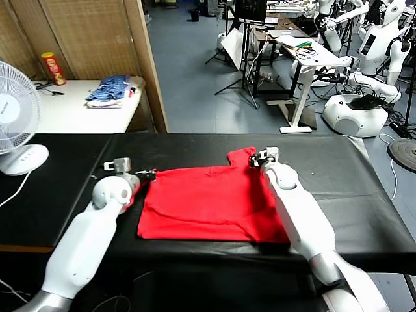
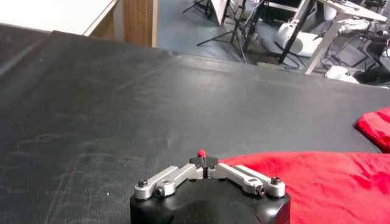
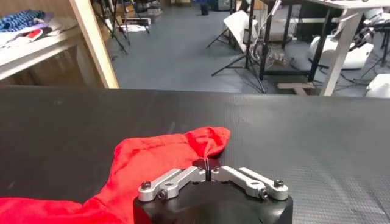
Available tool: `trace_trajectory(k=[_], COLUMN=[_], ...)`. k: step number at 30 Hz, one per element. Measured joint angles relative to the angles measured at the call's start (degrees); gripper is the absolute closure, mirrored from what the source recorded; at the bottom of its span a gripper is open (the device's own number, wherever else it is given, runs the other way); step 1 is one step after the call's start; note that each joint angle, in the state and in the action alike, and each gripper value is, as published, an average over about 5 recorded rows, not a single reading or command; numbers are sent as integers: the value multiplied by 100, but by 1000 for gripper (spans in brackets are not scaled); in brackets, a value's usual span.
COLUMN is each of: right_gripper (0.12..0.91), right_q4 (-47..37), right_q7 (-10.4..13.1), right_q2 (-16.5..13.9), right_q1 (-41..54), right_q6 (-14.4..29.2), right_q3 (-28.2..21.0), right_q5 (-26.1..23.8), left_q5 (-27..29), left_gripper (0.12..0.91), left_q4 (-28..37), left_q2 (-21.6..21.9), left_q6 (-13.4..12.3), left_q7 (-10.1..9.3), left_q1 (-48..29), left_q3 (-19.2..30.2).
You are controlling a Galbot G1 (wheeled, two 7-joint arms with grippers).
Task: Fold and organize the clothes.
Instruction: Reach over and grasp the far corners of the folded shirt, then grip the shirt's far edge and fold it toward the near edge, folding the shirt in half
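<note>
Left tool (image 1: pixel 151 174) is down on the black surface (image 1: pixel 364 182) at the far-left corner of the red T-shirt (image 1: pixel 208 205), jaws pinched together with a speck of red cloth caught between the tips. The left wrist view shows it plainly: a red nub at the closed tips (image 2: pixel 202 156). Right tool (image 1: pixel 255 161) sits at the far-right corner, clamped together on the bunched sleeve that pokes away from the robot; its wrist view has the tips meeting right on the red fabric (image 3: pixel 207 163).

The shirt lies flat across the middle of the surface, mostly spread, with its right side rumpled under the right arm. So this reads as the grab stage of a fold: both far corners pinched, nothing lifted yet. The next move probably calls for both arms rising together and carrying the far edge toward the near edge, keeping level so the cloth doesn't skew.

Room looks generous: bare surface beyond the shirt and off to the right. On the left, a white fan (image 1: pixel 16 114) stands well apart. The shirt's near hem sits close to the near edge, so watch for overhang there.
</note>
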Motion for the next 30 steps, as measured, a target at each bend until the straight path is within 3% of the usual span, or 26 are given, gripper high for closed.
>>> trace_trajectory(k=[8, 15, 22, 30], right_gripper=[902, 902, 902, 902], right_q4=[1834, 3164, 3974, 4286], right_q7=[-49, 313, 444, 503], right_q2=[-710, -1243, -1571, -1674], right_q1=[-1151, -2130, -2963, -3491], right_q6=[-100, -709, -1375, -1532], right_q3=[335, 596, 793, 877], right_q5=[506, 527, 506, 501], left_q5=[-24, -37, 127, 388], left_gripper=[904, 904, 904, 904], left_q4=[-911, -1919, -2825, -3488], left_q2=[270, 530, 653, 660], left_q6=[-122, -115, -12, -4], left_q7=[-167, -419, -554, -510], left_q1=[568, 1312, 2163, 3011], left_q3=[-233, -473, -788, -1003])
